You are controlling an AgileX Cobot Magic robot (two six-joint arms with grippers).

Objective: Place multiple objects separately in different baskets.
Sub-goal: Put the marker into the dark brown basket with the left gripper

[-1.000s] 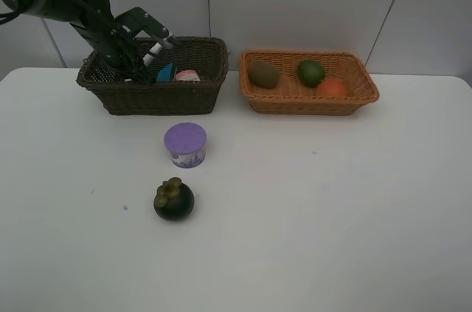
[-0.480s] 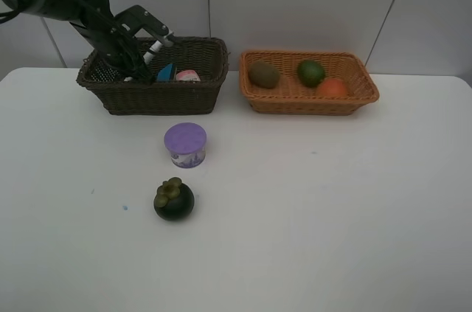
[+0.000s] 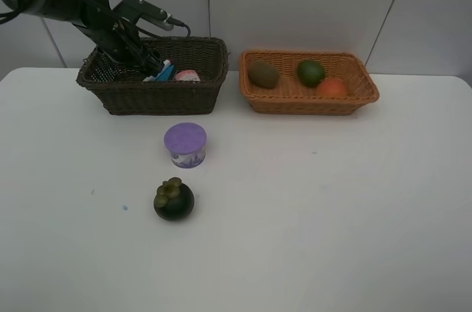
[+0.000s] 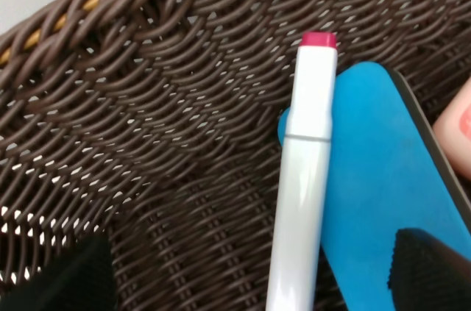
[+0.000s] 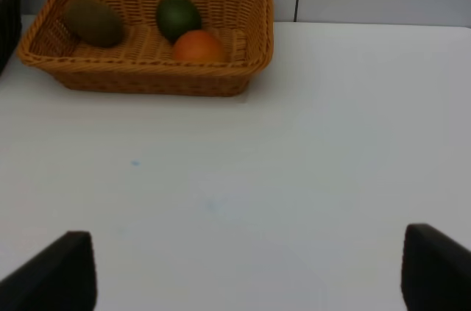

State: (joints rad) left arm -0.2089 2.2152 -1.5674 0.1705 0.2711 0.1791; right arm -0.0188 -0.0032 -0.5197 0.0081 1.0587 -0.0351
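- The dark mangosteen (image 3: 174, 201) stands on the white table (image 3: 332, 216). Of all the things it is the nearest to the front edge, and it is left of the middle.
- The purple-lidded tub (image 3: 185, 144) stands upright just behind the mangosteen, toward the far edge. The two are near each other but apart.
- The right gripper (image 5: 243, 270) appears only in its own wrist view. Its jaws are spread wide with nothing between them, and it hangs over bare table on the near side of the light basket.
- The light orange-tan basket (image 3: 310, 103) sits along the far edge, right of the middle. The brown kiwi (image 3: 263, 74) lies at its left end. The green lime (image 3: 311, 72) lies by its far wall, with the orange-red fruit (image 3: 332, 88) just beside it toward the right end.
- The dark brown basket (image 3: 155, 98) sits along the far edge toward the far left corner, near the light basket but apart from it.
- Inside the dark basket the blue flat block (image 4: 375, 179) lies on the woven bottom. The white marker (image 4: 305, 179) rests along one edge of the block and partly over it. The pink bottle (image 3: 187, 75) lies on the block's other side.
- The left gripper (image 4: 250, 278) reaches into the dark basket from the left. Its fingertips (image 4: 430, 267) stand far apart, one on each side of the marker, and touch neither the marker nor anything else.
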